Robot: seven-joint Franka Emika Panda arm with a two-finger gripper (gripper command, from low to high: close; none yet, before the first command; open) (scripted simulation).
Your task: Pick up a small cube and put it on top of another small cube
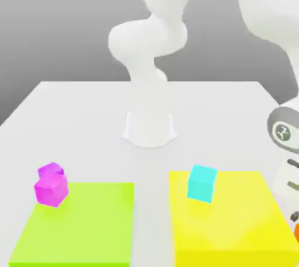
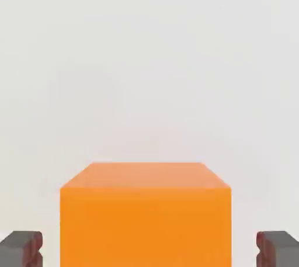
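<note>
The small orange cube [image 2: 146, 219] sits between my gripper's [image 2: 149, 249] two dark fingers [image 2: 21, 248], one on each side of it, over a plain white surface. My gripper is still open around the cube. In the exterior view a sliver of the orange cube [image 1: 296, 232] shows at the right edge, under the white hand [image 1: 287, 181], just past the yellow pad.
A cyan cube [image 1: 202, 183] stands on the yellow pad [image 1: 233, 231]. A magenta cube [image 1: 51, 190] rests at the far corner of the green pad [image 1: 76, 225], with another magenta block [image 1: 51, 170] right behind it. The arm's white base [image 1: 149, 128] stands at the table's middle.
</note>
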